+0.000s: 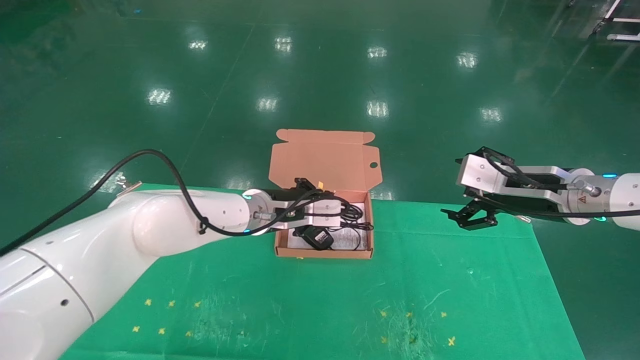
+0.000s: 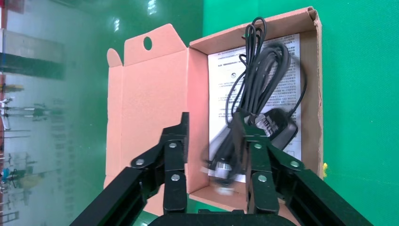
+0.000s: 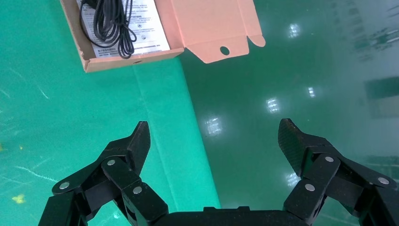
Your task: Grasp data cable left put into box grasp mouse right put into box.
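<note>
The salmon-orange box (image 1: pixel 322 253) stands open on the green cloth, lid flap up. Inside, on the white leaflet (image 2: pixel 221 80), lies the black mouse (image 1: pixel 318 237) (image 2: pixel 282 127). My left gripper (image 1: pixel 350 214) (image 2: pixel 211 117) hovers over the box (image 2: pixel 150 94) with its fingers open. The black data cable (image 2: pixel 225 157) shows blurred between them, beside one finger, and its long loops stretch across the leaflet. I cannot separate those loops from the mouse's cord. My right gripper (image 1: pixel 467 217) (image 3: pixel 214 125) is open and holds nothing, over the table's far right edge, well away from the box (image 3: pixel 131 61).
The green cloth table (image 1: pixel 400 280) carries small yellow marks (image 1: pixel 170 303) near its front. Shiny green floor lies beyond the far edge, right behind the box lid. A white frame (image 1: pixel 620 20) stands far off at the back right.
</note>
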Robot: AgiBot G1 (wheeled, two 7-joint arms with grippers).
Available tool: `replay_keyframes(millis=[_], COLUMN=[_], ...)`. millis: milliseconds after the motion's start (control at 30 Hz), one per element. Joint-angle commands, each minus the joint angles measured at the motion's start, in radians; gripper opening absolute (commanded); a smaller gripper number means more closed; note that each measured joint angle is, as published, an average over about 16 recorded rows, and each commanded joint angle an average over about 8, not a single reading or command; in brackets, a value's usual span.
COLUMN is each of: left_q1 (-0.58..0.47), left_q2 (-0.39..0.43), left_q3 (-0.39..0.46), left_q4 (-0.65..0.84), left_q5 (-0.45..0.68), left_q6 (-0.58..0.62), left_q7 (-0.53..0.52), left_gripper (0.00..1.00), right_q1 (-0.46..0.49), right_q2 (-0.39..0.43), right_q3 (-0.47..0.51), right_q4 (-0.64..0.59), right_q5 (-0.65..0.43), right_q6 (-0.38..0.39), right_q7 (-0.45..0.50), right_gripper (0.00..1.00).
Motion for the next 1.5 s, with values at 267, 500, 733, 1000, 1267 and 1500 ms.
replay_keyframes(millis=[267, 500, 733, 1000, 1267, 1500], left_q1=[-0.028, -0.100, -0.105, -0.050, 0.007, 0.056], left_q2=[-0.032, -0.050, -0.073, -0.139, -0.203, -0.258], left_q3=[-0.014, -0.034, -0.064, -0.147, -0.229, -0.299], left_q4=[-0.025, -0.025, -0.040, -0.094, -0.147, -0.193], left_q5=[-0.009, -0.005, -0.033, -0.127, -0.219, -0.299], left_q6=[-0.011, -0.031, -0.006, 0.087, 0.179, 0.259], left_q7=[-0.023, -0.056, -0.067, -0.078, -0.087, -0.095], left_gripper=[1.00, 1.00, 1.00, 1.00, 1.00, 1.00], right_q1=[0.015, 0.058, 0.063, 0.015, -0.035, -0.079], right_q2=[0.006, 0.029, 0.040, 0.054, 0.067, 0.079], right_q3=[0.008, 0.015, 0.019, 0.064, 0.111, 0.152], right_q4=[0.009, 0.047, 0.067, 0.093, 0.117, 0.138], right_q5=[0.003, -0.020, -0.024, 0.060, 0.148, 0.224], right_q6=[0.003, -0.001, -0.018, -0.071, -0.125, -0.171], right_q7=[0.003, 0.017, 0.024, 0.034, 0.044, 0.052], right_gripper=[1.00, 1.00, 1.00, 1.00, 1.00, 1.00])
